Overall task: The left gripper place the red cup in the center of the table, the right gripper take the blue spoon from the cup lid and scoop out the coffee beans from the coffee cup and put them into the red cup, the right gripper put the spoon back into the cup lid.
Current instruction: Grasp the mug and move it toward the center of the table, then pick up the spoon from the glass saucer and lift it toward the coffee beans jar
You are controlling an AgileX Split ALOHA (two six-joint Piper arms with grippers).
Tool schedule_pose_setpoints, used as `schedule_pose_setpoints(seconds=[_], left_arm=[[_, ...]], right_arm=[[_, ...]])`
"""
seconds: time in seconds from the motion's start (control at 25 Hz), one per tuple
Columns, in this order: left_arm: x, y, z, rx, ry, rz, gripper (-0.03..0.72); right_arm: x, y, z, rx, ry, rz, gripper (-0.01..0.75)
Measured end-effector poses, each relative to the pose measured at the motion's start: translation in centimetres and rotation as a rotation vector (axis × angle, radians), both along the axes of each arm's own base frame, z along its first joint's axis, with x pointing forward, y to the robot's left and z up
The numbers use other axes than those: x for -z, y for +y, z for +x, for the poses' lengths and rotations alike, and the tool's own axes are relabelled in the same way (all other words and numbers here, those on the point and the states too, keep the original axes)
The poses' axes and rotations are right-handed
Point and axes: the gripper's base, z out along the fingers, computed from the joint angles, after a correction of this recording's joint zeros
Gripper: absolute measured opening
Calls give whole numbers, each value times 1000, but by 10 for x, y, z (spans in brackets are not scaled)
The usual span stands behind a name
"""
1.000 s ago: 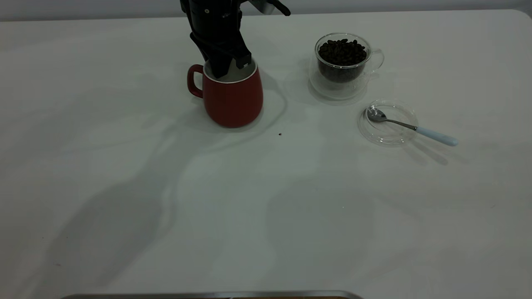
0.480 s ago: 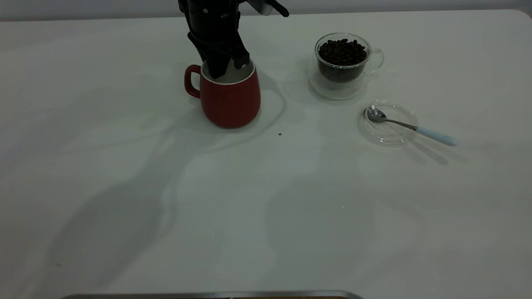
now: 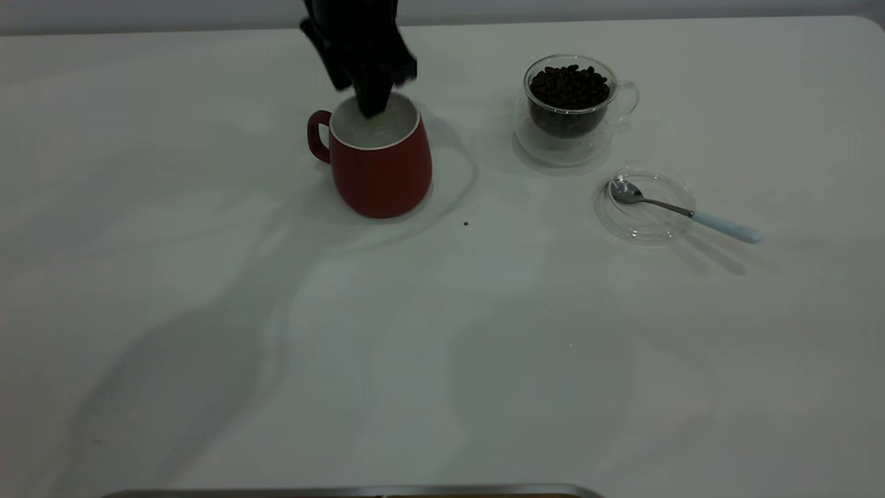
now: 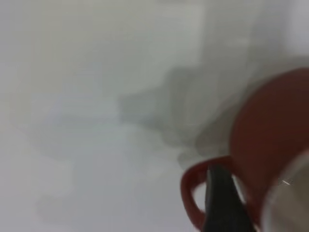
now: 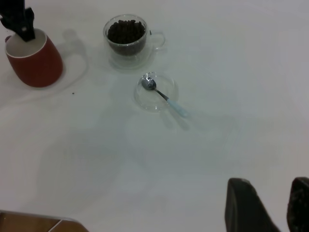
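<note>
- As the exterior view looks down on the white table (image 3: 207,311), the red cup (image 3: 380,173) stands upright near the middle, towards the far side, with its handle pointing to the left arm's side. It is a dark red mug, wider at the base, white inside and seemingly empty. The left gripper (image 3: 370,76) hangs just over its far rim; it is opening and letting go. To the right stands the clear glass coffee cup (image 3: 570,58), heaped with dark coffee beans (image 3: 570,84). Nearer the camera lies the clear cup lid (image 3: 646,221). The blue spoon (image 3: 681,211) rests with its metal bowl in the lid and its pale handle slanting out over the rim, rightwards and towards the camera.
- The left wrist view shows mostly white table and, at the lower right, the cup's red side and loop handle up close, with a dark part of that gripper across them.
- The right wrist view shows the right gripper (image 5: 270,208) spread apart and empty, well apart from the spoon. This arm is probably the nearer one, and the handle end points roughly its way, so the handle looks the easiest part to grasp.
</note>
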Motion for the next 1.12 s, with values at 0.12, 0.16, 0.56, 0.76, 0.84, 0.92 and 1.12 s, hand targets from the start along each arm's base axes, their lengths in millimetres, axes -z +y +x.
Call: schedule_pose_setpoints(seconds=[0.12,0.16,0.56,0.76,0.84,0.92,1.12], left_arm=[[-31,-1,-3,-20,3,-30,500],[-43,0,-5,-23,1,-36,500],[-203,17,-37,-68,-203,-161,500],[-284,34,-69,-115,-350,-266,500],[-312,43,-85,-127,-402,-304,500],[-340,54,-107,-137,-452,-341,500],[-369,85,-165,-193,-468,-381,500]], right_arm=[[0,0,0,0,0,0,263],[0,0,0,0,0,0,263],[0,0,0,0,0,0,263],[0,0,0,0,0,0,263],[0,0,0,0,0,0,263],[0,0,0,0,0,0,263],[0,0,0,0,0,0,263]])
